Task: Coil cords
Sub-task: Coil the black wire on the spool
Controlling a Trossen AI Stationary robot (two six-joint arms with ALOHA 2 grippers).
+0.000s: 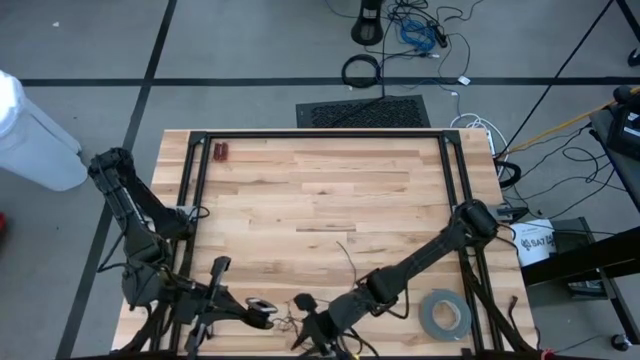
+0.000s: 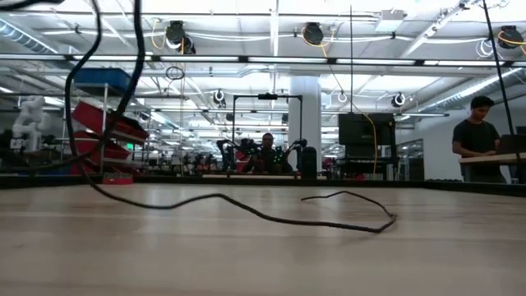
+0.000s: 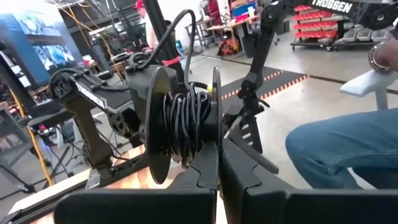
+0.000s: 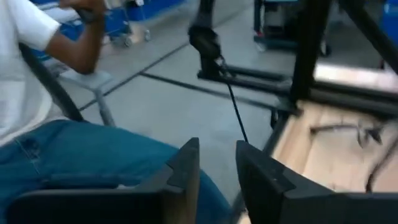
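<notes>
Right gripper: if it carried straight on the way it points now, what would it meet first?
Probably the person's jeans-clad leg, just past the right gripper. Its fingers point off the table's near edge; a thin cord hangs ahead, though depth is unclear.

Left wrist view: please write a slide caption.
Left gripper shut on a black spool wound with thin black cord.

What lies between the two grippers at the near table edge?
In the high view, thin black cord strands lie between the left gripper and right gripper; otherwise bare wood.
</notes>
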